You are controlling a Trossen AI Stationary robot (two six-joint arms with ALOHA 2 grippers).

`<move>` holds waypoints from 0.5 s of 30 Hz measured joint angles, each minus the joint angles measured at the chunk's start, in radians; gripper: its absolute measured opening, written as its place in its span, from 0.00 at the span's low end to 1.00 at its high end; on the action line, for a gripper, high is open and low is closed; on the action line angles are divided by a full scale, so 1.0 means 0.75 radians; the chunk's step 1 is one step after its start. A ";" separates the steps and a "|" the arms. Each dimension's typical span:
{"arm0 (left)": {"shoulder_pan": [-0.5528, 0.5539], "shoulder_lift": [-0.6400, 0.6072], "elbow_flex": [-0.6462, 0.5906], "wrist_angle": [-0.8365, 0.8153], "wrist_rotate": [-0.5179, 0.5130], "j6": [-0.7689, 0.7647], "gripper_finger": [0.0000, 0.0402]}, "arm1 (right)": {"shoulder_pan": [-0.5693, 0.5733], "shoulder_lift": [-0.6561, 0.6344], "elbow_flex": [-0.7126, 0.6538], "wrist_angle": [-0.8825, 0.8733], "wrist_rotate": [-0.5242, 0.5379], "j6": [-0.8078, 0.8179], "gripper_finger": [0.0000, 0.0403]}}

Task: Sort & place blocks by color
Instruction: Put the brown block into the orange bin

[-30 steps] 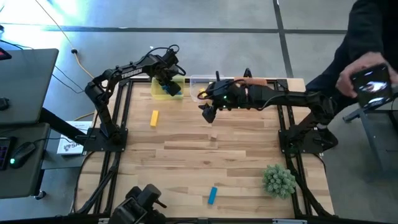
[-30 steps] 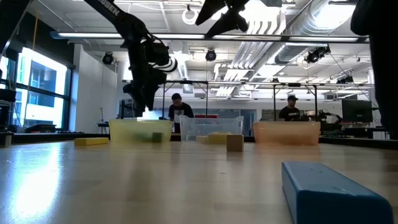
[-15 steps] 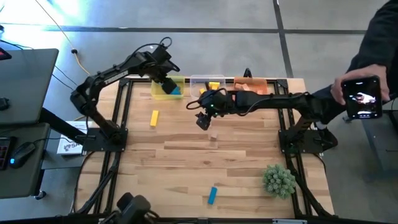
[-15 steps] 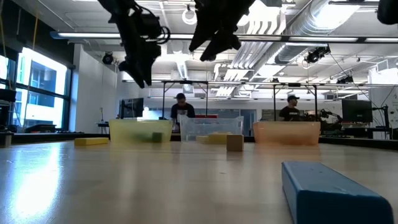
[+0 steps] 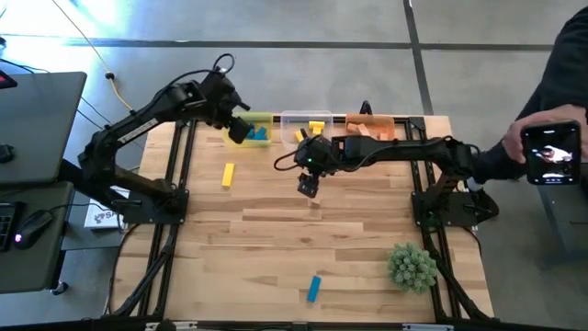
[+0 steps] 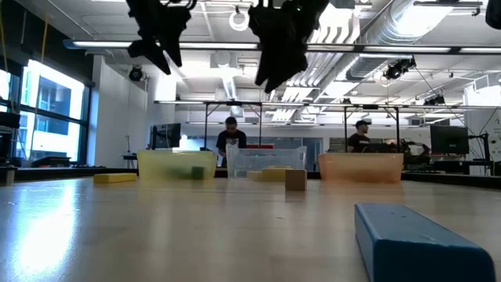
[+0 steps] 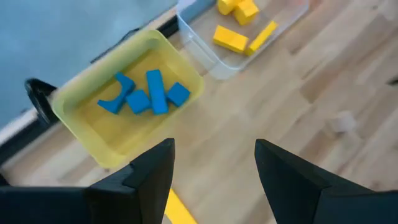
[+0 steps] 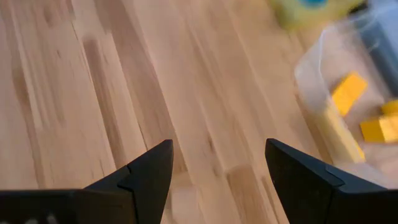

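My left gripper [image 5: 237, 129] is open and holds nothing; it hangs high by the left end of the yellow bin [image 7: 87, 118], where several blue blocks [image 7: 146, 96] lie. My right gripper [image 5: 308, 184] is open too, in the air above the table's middle, just on the far side of a tan cube [image 5: 315, 199] that rests on the table. Yellow blocks [image 7: 239, 31] lie in the clear bin [image 5: 296, 118]. A yellow bar [image 5: 227, 175] lies on the table's left part, and a blue bar [image 5: 313, 288] near the near edge.
An orange bin [image 5: 370, 126] stands at the right end of the bin row along the far edge. A spiky green plant ball [image 5: 411, 267] sits at the near right. A person holding a phone [image 5: 549, 152] stands past the table's right side.
My left gripper has risen from the yellow bin and drawn back toward the table's left. My right gripper has come down and moved toward the near edge, nearing the tan cube. The blocks on the table have stayed where they were.
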 joint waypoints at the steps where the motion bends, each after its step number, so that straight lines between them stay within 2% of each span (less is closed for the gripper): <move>1: -0.020 -0.015 0.000 -0.015 0.000 -0.025 0.53 | 0.000 0.002 -0.001 -0.031 -0.006 -0.008 0.60; 5: -0.115 -0.057 0.000 -0.065 0.000 -0.116 0.53 | 0.003 0.013 -0.003 -0.102 -0.020 -0.018 0.60; 9: -0.222 -0.070 -0.001 -0.120 -0.013 -0.223 0.53 | 0.003 0.023 -0.003 -0.134 -0.104 -0.031 0.60; 15: -0.409 -0.072 -0.039 -0.163 -0.137 -0.362 0.53 | 0.003 0.027 -0.003 -0.154 -0.209 -0.199 0.60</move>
